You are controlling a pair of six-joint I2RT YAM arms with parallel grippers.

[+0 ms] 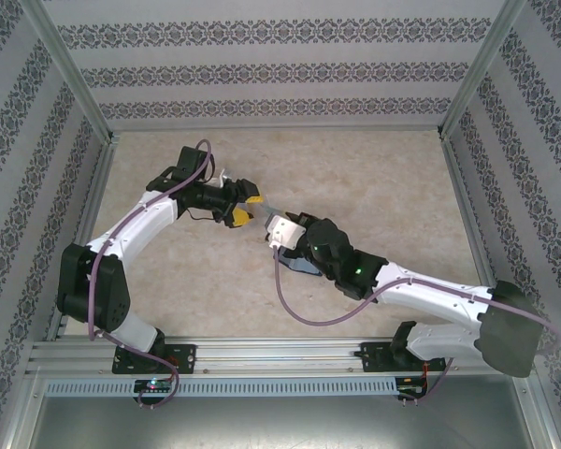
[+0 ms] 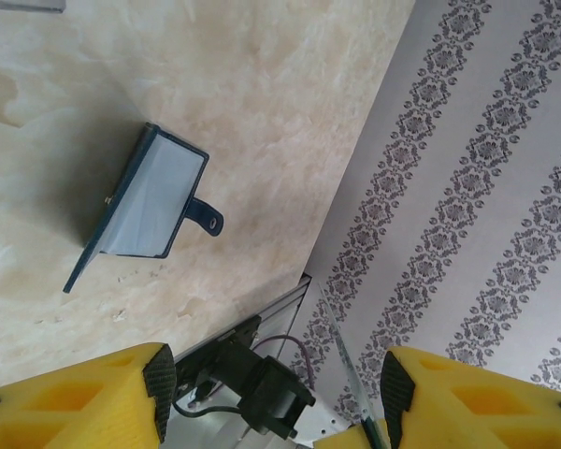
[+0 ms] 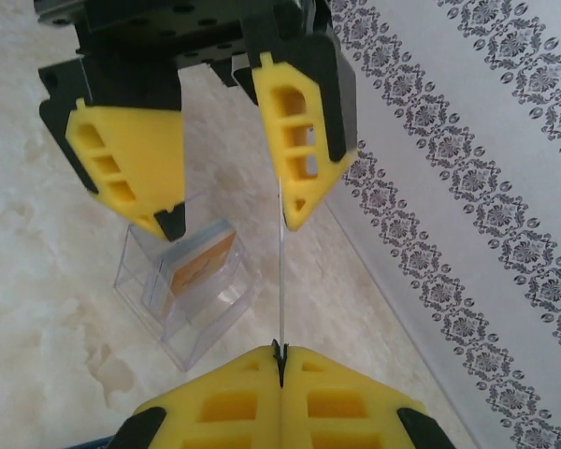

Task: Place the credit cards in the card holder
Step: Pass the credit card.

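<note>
My right gripper is shut on one credit card, held edge-on as a thin line above the table. My left gripper faces it, open, with the card's far end between its jaws and close against one fingertip. In the left wrist view the same card runs beside the right finger, and the left gripper stands apart. More orange credit cards sit in a clear box. The card holder lies open on the table, partly hidden under the right arm. Both grippers meet mid-table.
The clear plastic box stands on the table below the two grippers. Patterned walls enclose the table on three sides. A metal rail with the arm bases runs along the near edge.
</note>
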